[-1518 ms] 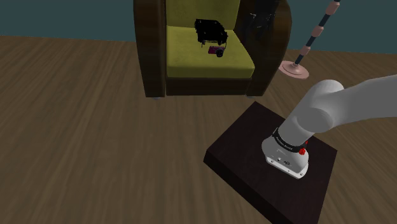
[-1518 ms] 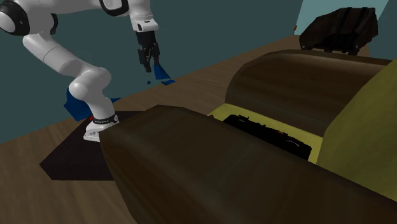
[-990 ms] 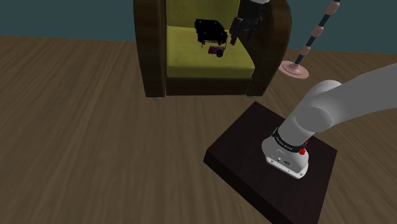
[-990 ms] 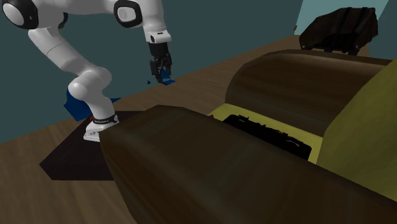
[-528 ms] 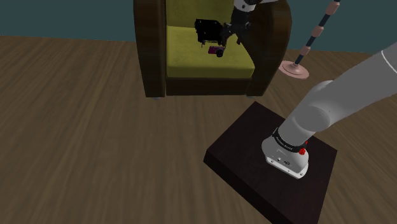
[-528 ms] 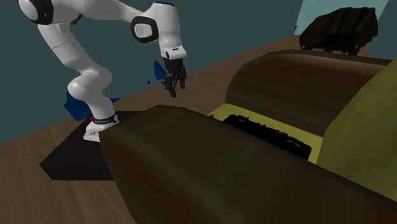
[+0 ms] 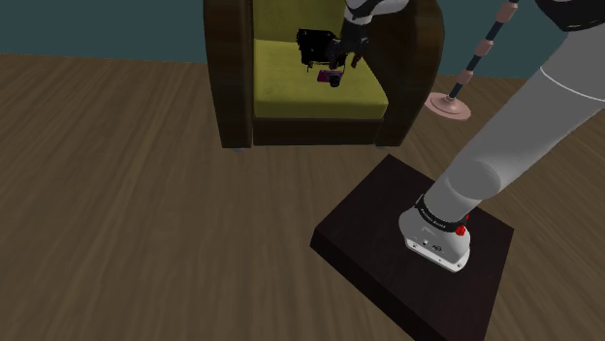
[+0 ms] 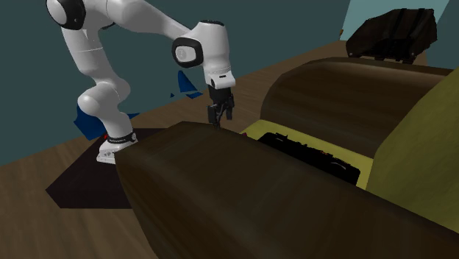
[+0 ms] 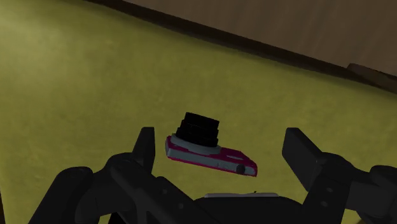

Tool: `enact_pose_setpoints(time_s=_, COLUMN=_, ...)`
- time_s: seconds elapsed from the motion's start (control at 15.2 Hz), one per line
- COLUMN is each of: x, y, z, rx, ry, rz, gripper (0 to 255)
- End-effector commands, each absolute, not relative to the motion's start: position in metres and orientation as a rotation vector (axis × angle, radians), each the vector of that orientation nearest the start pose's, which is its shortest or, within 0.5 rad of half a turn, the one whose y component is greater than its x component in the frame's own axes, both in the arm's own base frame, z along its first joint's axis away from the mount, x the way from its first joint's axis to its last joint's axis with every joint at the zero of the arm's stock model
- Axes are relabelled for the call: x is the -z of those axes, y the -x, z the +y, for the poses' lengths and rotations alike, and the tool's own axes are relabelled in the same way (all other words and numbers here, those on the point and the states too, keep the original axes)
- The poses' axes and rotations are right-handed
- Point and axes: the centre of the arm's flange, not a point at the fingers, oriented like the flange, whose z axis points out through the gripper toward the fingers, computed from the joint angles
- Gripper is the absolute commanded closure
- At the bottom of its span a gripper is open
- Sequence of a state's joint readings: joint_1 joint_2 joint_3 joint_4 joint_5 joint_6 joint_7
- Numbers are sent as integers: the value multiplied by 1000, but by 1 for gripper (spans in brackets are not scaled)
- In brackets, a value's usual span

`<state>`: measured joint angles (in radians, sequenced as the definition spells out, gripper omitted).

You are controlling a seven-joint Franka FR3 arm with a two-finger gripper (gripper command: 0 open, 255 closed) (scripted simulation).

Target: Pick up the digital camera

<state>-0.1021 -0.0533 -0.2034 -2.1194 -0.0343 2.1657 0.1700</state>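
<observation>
Pincer point(image 9: 221, 145) lowered over camera point(image 9: 210, 154) (fingers point(image 9: 145, 145) apart); black object point(image 7: 317, 45) adjacent, armrest point(image 7: 412, 77) alongside.

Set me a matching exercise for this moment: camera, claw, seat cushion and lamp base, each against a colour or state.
1 camera
2 claw
3 seat cushion
4 lamp base

a yellow-green
b open
c pale pink, on the floor
d magenta body, black lens

Pairs: 1-d, 2-b, 3-a, 4-c

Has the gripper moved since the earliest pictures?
Yes. In the shoulder view the gripper went toward that view's left, from the armchair's armrest to over the yellow-green seat, near the pink camera.
</observation>
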Motion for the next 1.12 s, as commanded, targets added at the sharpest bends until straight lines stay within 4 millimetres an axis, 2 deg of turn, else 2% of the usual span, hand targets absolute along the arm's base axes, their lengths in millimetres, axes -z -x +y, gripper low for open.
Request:
enact_pose_setpoints(time_s=0.0, x=-431, y=-531, z=-181, rx=160, ry=3077, rz=759, gripper=0)
enact_pose_setpoints(time_s=0.13, x=-424, y=-541, z=-192, rx=164, ry=3074, rz=785, gripper=0)
enact_pose_setpoints(time_s=0.59, x=-384, y=-541, z=-192, rx=164, ry=3074, rz=785, gripper=0)
enact_pose_setpoints(time_s=0.73, x=-384, y=-541, z=-192, rx=164, ry=3074, rz=785, gripper=0)
enact_pose_setpoints(time_s=0.79, x=-383, y=-541, z=-192, rx=164, ry=3074, rz=785, gripper=255)
enact_pose_setpoints(time_s=1.06, x=-383, y=-541, z=-192, rx=164, ry=3074, rz=785, gripper=255)
